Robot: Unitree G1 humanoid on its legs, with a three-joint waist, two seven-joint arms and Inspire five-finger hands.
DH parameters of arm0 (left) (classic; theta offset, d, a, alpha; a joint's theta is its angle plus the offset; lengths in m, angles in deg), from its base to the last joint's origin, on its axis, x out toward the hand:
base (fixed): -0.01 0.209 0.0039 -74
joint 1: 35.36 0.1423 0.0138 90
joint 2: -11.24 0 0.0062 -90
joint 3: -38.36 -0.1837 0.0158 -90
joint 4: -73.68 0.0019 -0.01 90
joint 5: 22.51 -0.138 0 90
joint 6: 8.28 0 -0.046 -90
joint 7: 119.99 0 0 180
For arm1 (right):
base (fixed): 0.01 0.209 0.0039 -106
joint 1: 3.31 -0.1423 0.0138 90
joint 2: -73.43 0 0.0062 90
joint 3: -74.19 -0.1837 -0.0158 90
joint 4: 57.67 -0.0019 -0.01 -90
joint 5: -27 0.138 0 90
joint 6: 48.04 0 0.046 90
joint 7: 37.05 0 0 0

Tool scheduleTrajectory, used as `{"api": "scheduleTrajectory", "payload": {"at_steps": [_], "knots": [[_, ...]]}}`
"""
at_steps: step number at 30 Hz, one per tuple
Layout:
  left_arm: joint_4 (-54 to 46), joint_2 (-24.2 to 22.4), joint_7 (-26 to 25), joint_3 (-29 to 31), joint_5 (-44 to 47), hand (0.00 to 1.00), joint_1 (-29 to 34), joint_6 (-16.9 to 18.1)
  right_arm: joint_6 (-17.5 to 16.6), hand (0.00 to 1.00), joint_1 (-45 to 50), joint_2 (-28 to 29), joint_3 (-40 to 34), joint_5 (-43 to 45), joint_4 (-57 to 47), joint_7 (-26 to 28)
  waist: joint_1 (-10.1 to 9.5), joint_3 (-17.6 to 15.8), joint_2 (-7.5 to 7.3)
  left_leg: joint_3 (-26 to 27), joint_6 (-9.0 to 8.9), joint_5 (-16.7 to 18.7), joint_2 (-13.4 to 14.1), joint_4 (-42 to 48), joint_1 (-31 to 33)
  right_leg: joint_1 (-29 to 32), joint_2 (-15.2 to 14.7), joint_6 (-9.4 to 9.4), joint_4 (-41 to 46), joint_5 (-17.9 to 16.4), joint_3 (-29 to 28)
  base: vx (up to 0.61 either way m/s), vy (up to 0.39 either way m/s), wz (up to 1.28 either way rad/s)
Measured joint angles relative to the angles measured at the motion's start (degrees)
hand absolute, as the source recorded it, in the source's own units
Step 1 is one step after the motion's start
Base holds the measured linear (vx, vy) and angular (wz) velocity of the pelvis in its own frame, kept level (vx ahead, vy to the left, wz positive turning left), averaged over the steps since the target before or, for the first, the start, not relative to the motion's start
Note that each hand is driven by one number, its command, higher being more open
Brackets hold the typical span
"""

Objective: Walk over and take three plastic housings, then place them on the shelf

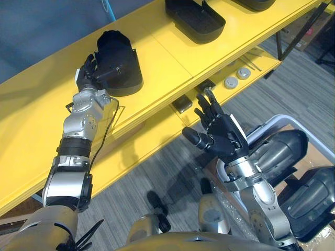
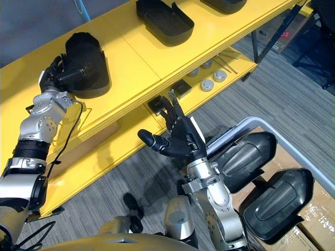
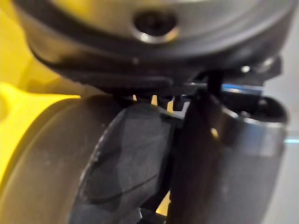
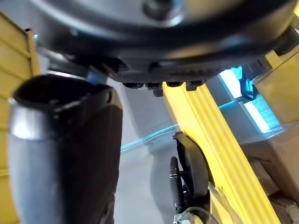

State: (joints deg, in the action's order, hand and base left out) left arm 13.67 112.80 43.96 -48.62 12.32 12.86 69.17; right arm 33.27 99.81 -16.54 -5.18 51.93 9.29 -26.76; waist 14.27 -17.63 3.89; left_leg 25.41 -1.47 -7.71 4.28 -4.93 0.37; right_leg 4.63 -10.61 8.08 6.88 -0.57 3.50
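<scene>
Cropped, tucked away or too blurred to read

The farthest plastic housing on the yellow shelf was cropped by the top edge, so only its near rim showed. The left hand was open at the left side of the nearest plastic housing, and the tips of its fingers were lost against the dark shell. The left wrist view gave only a close blur there. The boxed housing ran past the right edge. The round pieces on the lower board were too small to identify.
</scene>
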Motion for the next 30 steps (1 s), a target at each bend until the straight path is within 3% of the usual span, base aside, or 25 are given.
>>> {"api": "scheduleTrajectory", "payload": {"at_steps": [7, 15, 19, 22, 25, 30], "knots": [[-0.88, 0.13, 3.88, 0.25, 0.01, 1.00, 4.02, -0.18, -1.95, 1.00, -0.42, 0.07, -1.10, -2.16, 0.55, -0.59, -0.31, 1.39, 0.54, -1.24, -0.27, 0.05, 0.26, 0.02, -1.61, -3.31, 0.65, -0.34, -2.25, 0.67, 1.46, 0.02, -0.002, 0.07], [-6.62, 0.03, 5.08, 0.26, 1.34, 1.00, 6.45, 1.94, -2.26, 1.00, -2.86, 1.07, -4.02, -2.63, 6.98, -6.97, -1.84, 5.76, 1.10, -3.52, -0.39, -0.16, 0.31, 0.03, -2.76, -6.34, 0.68, -0.41, -3.33, 0.70, 3.90, 0.02, 0.006, 0.12], [-12.03, -2.04, 4.95, 0.27, 2.80, 1.00, 10.23, 4.96, -2.26, 1.00, -5.57, 1.13, -2.23, -4.23, 8.85, -8.42, -2.81, 8.58, 1.59, -4.23, -0.50, -0.29, 0.37, -0.16, -2.96, -7.83, 0.73, -0.52, -5.16, 1.20, 5.16, -0.03, 0.013, 0.10], [-17.91, -5.86, 3.54, 0.29, 2.12, 1.00, 16.78, 8.80, -2.21, 1.00, -9.09, 1.11, -1.03, -6.26, 10.44, -9.11, -4.50, 10.28, 1.49, -5.79, -0.61, -0.49, 0.43, -0.16, -2.95, -8.85, 0.84, -0.83, -6.15, 1.21, 6.85, -0.03, 0.008, 0.23], [-24.76, -8.65, 0.50, 2.40, -7.93, 1.00, 24.76, 13.62, -1.72, 1.00, -11.84, 1.08, 0.12, -6.60, 12.47, -7.64, -6.10, 10.67, 0.98, -7.44, -0.70, -0.77, 0.39, -0.16, -2.72, -10.00, 0.92, -0.92, -7.02, 1.30, 8.71, -0.01, 0.001, 0.27], [-41.22, -15.23, -4.99, 8.73, -18.50, 1.00, 41.76, 22.63, 0.15, 1.00, -13.00, 1.24, 4.16, -7.25, 18.83, -6.62, -11.81, 12.52, -1.72, -11.69, -0.83, -1.47, 0.03, -0.11, -1.50, -11.99, 0.99, -0.87, -7.88, 1.35, 13.21, 0.05, -0.011, 0.43]]}}
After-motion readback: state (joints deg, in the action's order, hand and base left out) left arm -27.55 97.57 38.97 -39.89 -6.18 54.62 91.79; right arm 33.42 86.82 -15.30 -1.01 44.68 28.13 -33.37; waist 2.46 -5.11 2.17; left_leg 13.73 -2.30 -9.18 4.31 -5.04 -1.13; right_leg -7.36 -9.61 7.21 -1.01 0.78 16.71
